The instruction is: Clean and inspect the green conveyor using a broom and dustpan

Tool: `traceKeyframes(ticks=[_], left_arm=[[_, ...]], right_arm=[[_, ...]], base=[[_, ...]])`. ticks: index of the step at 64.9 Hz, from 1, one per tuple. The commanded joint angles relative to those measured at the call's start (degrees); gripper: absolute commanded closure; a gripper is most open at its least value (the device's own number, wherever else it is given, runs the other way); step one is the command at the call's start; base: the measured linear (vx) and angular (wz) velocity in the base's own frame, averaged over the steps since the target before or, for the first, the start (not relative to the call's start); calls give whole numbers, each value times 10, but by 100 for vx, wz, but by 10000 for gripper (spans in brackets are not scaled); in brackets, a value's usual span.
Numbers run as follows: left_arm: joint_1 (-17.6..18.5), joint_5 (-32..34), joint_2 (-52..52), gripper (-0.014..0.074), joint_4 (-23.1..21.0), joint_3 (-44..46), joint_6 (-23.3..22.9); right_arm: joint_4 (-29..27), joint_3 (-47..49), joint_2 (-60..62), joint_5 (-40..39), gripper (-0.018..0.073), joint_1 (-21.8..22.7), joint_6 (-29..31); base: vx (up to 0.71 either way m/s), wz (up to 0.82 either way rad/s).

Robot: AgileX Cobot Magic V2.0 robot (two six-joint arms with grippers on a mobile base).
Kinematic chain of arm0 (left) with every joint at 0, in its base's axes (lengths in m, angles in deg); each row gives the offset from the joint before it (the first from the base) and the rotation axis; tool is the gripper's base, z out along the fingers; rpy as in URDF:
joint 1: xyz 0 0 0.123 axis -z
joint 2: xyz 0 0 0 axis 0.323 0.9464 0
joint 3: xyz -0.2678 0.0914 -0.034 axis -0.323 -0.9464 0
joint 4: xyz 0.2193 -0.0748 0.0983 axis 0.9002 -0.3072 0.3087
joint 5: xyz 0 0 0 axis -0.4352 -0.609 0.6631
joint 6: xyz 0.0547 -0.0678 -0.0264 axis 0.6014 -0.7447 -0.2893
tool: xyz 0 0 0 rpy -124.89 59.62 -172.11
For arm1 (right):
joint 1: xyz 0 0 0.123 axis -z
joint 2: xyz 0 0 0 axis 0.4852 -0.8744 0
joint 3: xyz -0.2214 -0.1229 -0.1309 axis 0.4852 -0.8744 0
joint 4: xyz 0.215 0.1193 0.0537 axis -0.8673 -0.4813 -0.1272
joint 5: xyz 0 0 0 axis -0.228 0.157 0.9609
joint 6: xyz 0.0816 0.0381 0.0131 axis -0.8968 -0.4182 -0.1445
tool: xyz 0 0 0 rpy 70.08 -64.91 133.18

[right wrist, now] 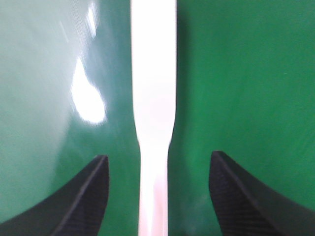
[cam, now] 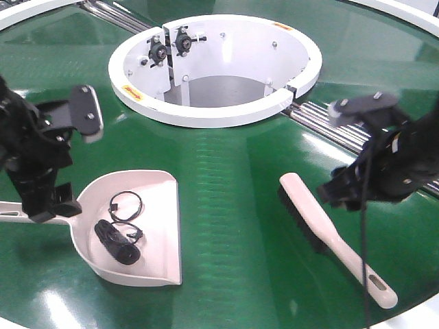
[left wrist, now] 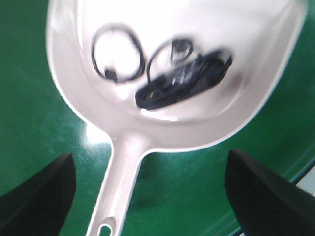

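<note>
Surface: glossy dark green conveyor (cam: 233, 171) fills the front view, bright glare patches on it. The white ring wall (cam: 305, 72) of the central opening sits at upper centre. Silver rollers (cam: 333, 127) run in a seam from the ring toward the right. The dustpan (cam: 161, 195) lies flat on the belt, left of centre, with its wide mouth facing right and its handle running off toward the left edge. Inside the pan are a black cylindrical piece (cam: 118, 241) and, just above it, a thin black cable loop (cam: 126, 204); the left wrist view shows both, blurred, against the back wall. The left gripper (cam: 77, 159) is spread wide above the pan's handle. In the wrist view its two dark fingers (left wrist: 42, 196) stand well to either side of the handle with green belt showing between, so no contact. The broom (cam: 322, 229) lies on the belt right of centre, set diagonally and well apart from the dustpan. Its brush head points up-left with dark bristles along the lower-left edge, and the slotted handle end lies at lower right near the belt rim. The right gripper (cam: 351, 149) hangs over the broom, also wide. The right wrist view, soft in focus, shows the pale handle running straight up between both fingers (right wrist: 83, 201), clear gaps on each side, nothing gripped.
</note>
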State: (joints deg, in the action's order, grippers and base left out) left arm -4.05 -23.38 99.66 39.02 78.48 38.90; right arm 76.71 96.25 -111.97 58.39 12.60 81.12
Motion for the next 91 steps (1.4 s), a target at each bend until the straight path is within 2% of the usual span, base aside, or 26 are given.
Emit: traceKeyframes(ticks=[1,6,14,20,26,34,40,46,56,71,76,82,91], left_arm=[[2,-7,-64,6,-35,14,-5],[2,2,-98,6,-51,14,-5],[2,39,-135,6,-112,14,-9],[2,39,-154,6,-144,14,-73],[2,49,-172,7,-132,14,-146],[2,46,-204,24,-88,14,-255],[2,38,-226,39,-60,11,-289],[2,74,-260,52,-49,-13,-304],[2,188,-336,66,-51,-99,-304],[2,365,-497,74,-52,-298,-305],[2,419,-552,85,-52,-370,-334],[2,452,-611,104,-52,-442,-382],[2,494,-696,135,-52,-524,-397]], right_arm=[[5,14,68,-76,120,3,1],[-7,14,112,-116,120,3,1],[-46,14,164,-152,122,3,6],[-40,14,195,-153,122,3,7],[-32,14,225,-141,122,3,7],[-21,14,263,-142,122,3,8],[-17,14,291,-148,122,3,9],[-17,14,317,-149,122,3,19],[-16,-14,366,-168,122,3,37],[7,-198,490,-278,122,3,37],[-6,-255,538,-319,122,3,32],[-11,-323,594,-354,128,3,36],[-11,-394,665,-374,148,3,36]], base=[[0,0],[0,0],[0,0],[0,0],[0,0],[0,0],[0,0],[0,0],[0,0],[0,0],[0,0],[0,0],[0,0]])
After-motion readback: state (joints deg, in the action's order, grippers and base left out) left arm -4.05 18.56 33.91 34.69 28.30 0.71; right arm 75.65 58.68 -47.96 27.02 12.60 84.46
